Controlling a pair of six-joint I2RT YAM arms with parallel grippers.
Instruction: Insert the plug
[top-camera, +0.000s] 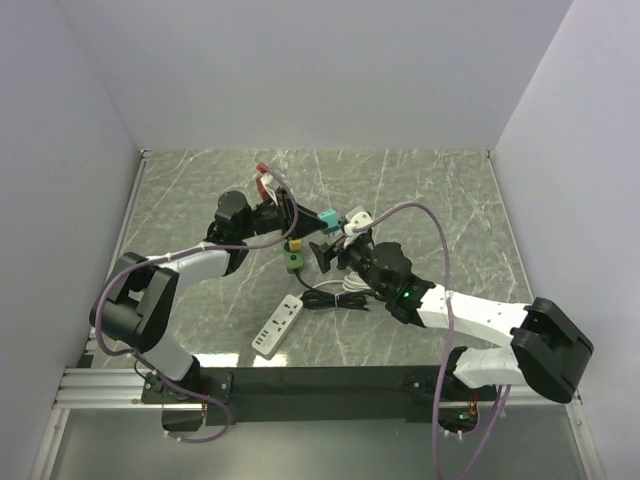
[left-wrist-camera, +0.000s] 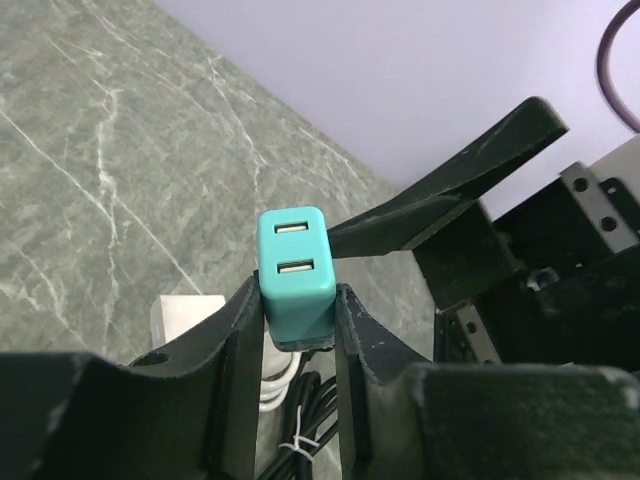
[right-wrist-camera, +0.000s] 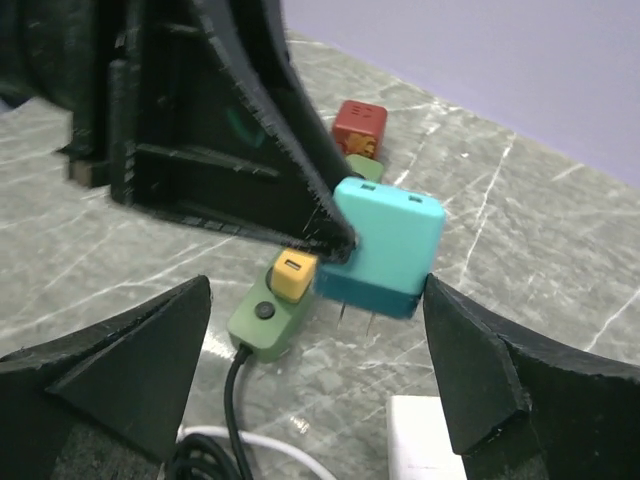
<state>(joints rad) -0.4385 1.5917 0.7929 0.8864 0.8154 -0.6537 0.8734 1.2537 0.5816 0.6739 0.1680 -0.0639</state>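
Jaws of the left gripper (left-wrist-camera: 297, 312) are clamped on the teal plug (left-wrist-camera: 294, 265); the right gripper (right-wrist-camera: 318, 298) stands wide apart, one finger at each side.

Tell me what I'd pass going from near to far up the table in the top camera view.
Nearest first: white power strip → green adapter with a yellow piece partway along it → teal USB charger → red adapter.
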